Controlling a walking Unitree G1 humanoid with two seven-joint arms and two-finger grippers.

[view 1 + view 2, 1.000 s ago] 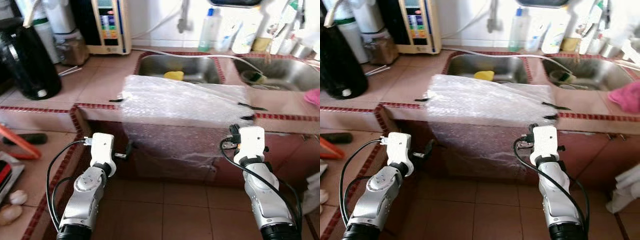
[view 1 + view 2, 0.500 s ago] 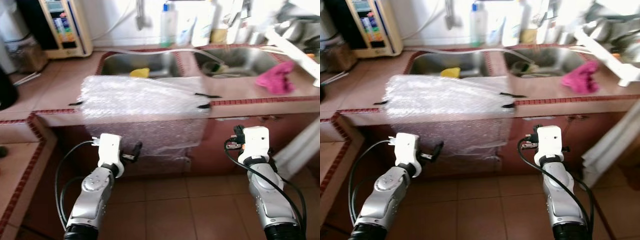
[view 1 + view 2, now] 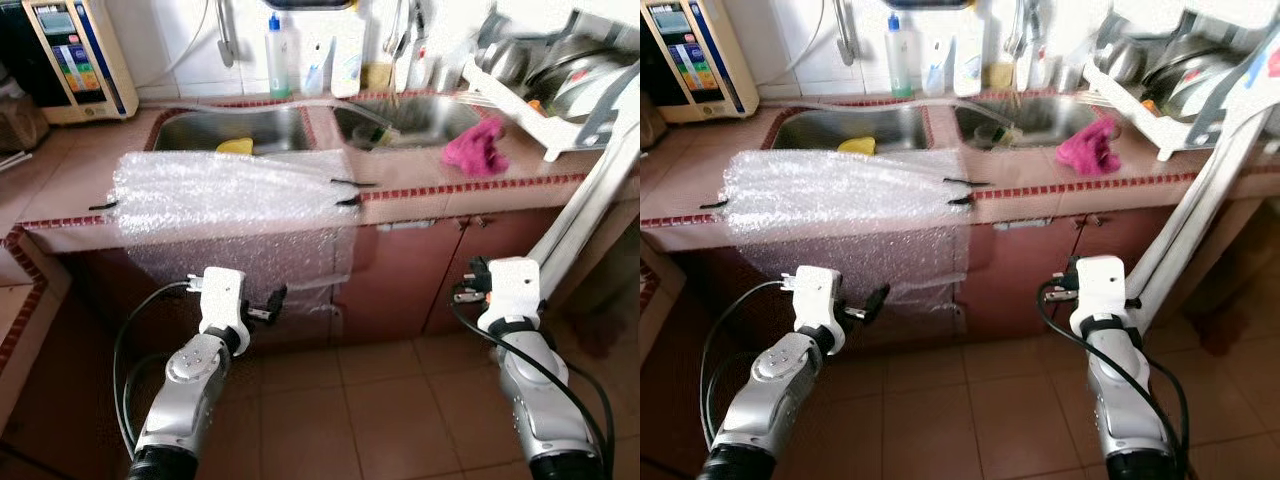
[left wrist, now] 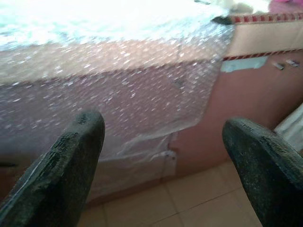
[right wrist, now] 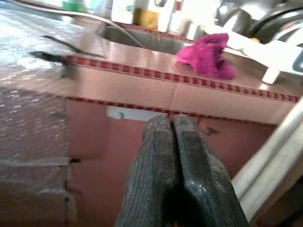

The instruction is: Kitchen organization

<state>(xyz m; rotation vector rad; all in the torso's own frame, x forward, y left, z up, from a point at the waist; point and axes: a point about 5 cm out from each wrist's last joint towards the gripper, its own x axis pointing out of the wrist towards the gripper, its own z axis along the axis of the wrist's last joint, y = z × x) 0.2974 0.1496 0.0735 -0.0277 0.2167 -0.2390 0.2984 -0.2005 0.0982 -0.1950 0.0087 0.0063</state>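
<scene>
The long terracotta-tiled counter with a red mosaic edge (image 3: 420, 195) is running across the robot's front, and the 2 steel sink basins (image 3: 225, 130) are sitting sunk in it side by side. A wide sheet of clear bubble wrap (image 3: 230, 195) is lying over the counter's left stretch and hanging down the cabinet front. On the right stretch, a crumpled magenta cloth (image 3: 475, 148) is resting just ahead of the right basin, beside a white dish rack (image 3: 545, 85) loaded with metal pans.

Both arms are hanging low before the cabinets. The left gripper (image 4: 165, 156) is pointing at the hanging bubble wrap with its fingers spread wide and empty. The right gripper (image 5: 175, 175) has its fingers pressed together on nothing.

If the cloth is the piece to tidy, it is lying up and forward of the right gripper, clearly nearer that arm, so the reach would likely fall to the right.
</scene>
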